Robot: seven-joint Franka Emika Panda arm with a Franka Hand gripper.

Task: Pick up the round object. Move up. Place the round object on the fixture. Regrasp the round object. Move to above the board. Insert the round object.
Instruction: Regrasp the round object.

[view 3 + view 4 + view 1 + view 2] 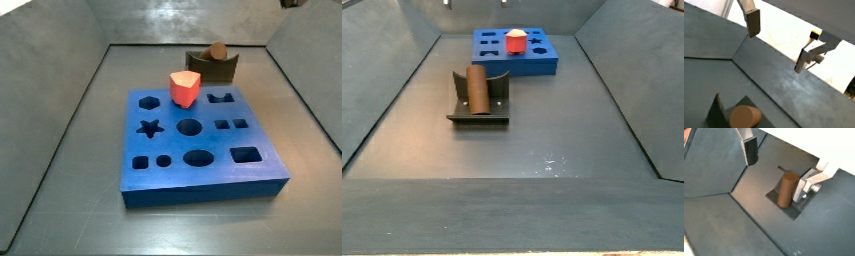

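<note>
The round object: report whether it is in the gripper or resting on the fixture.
On the fixture. The round object rests in its notch; the gripper is open above it, fingers apart and touching nothing.

Peg rests on the fixture — board apart.
Brown round object lies in the dark fixture notch; blue board nearby; open end effector above.

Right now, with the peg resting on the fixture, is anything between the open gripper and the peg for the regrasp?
Nothing visible. In a wrist view the gripper is open above the round object, which lies in the fixture notch with empty space between. The red block stands on the board, away from the fixture.
</note>
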